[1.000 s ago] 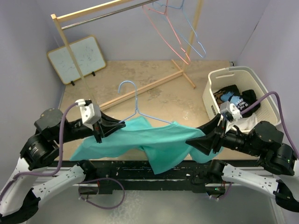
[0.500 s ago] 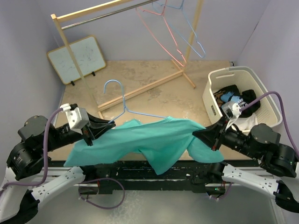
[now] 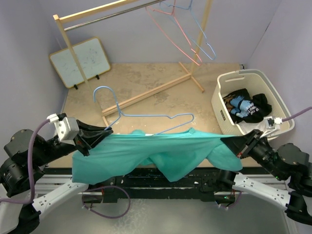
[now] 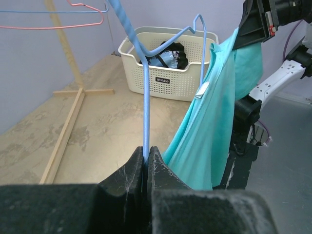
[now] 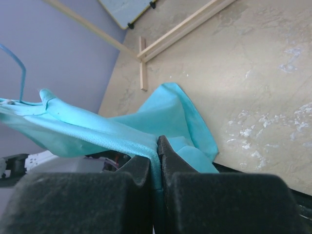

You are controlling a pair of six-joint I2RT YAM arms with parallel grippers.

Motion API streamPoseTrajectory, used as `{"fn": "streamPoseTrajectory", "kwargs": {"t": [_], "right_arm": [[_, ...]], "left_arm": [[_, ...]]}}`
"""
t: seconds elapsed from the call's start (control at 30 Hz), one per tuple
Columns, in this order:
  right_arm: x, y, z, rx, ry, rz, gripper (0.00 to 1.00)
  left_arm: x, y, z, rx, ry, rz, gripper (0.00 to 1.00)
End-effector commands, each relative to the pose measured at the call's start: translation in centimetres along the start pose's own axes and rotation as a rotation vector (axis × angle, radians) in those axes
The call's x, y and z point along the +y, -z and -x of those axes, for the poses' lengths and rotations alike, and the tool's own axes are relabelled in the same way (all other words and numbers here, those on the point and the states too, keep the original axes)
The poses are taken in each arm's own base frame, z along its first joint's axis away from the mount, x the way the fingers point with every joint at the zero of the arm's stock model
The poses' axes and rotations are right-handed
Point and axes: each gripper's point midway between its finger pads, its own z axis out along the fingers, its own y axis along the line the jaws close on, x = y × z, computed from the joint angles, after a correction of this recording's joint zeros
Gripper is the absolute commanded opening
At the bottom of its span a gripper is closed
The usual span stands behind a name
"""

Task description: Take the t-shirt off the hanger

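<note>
While your L hand (image 3: 105,131) is clenched on the blue hanger (image 4: 145,107) at 9 o'clock, your R hand (image 3: 229,140) grips the t-shirt (image 3: 156,152) at 3 o'clock. Shirt's pulled tight btwn them, at the surface (image 3: 161,83)'s 6 o'clock edge.

"Any wording legible in this scene?"

"Two candidates: a small dark label (image 4: 165,80) on the front wall of the white laundry basket (image 4: 183,73), its pale letters too blurred to read, and pale lettering on the black garment inside."

"Anything beside the basket?"

"A white tag (image 4: 202,89) on the teal t-shirt (image 4: 204,141), left of the basket; no print can be made out."
</note>
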Motion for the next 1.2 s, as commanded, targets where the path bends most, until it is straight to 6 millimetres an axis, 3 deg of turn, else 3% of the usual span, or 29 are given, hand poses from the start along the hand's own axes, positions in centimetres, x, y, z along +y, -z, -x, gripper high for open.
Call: {"fn": "streamPoseTrajectory", "kwargs": {"t": [0.0, 0.07, 0.1, 0.2, 0.27, 0.43, 0.67, 0.87, 1.17], "right_arm": [[-2.7, -1.1, -0.6, -0.010, 0.077, -0.141, 0.00], [-1.0, -2.2, -1.5, 0.037, 0.125, -0.077, 0.00], [0.2, -2.7, -1.9, 0.062, 0.149, -0.027, 0.05], [4.5, -3.8, -1.5, 0.062, 0.218, 0.143, 0.43], [6.9, -3.9, -1.8, 0.103, 0.268, 0.241, 0.53], [11.3, -3.1, -0.9, 0.133, 0.360, 0.414, 0.53], [14.5, -1.7, 0.0, 0.137, 0.438, 0.563, 0.52], [14.7, -3.2, -0.1, 0.146, 0.484, 0.530, 0.52], [15.6, -4.6, -3.4, 0.261, 0.520, 0.605, 0.52]], "left_arm": [[1.6, 1.2, 3.3, -0.126, -0.036, 0.112, 0.00], [1.5, 0.4, 3.2, -0.130, -0.029, 0.092, 0.00], [1.5, -0.2, 2.9, -0.120, -0.022, 0.083, 0.00], [1.5, -2.1, 1.8, -0.077, -0.012, 0.047, 0.00], [1.4, -3.5, 0.9, -0.037, -0.011, 0.013, 0.00], [0.0, -5.6, -1.1, 0.057, -0.010, -0.114, 0.00], [-1.6, -6.1, -1.7, 0.091, -0.007, -0.230, 0.00], [-3.4, -6.5, -1.5, 0.100, 0.015, -0.355, 0.00], [-3.5, -7.0, -0.3, 0.053, 0.008, -0.362, 0.00]]}}
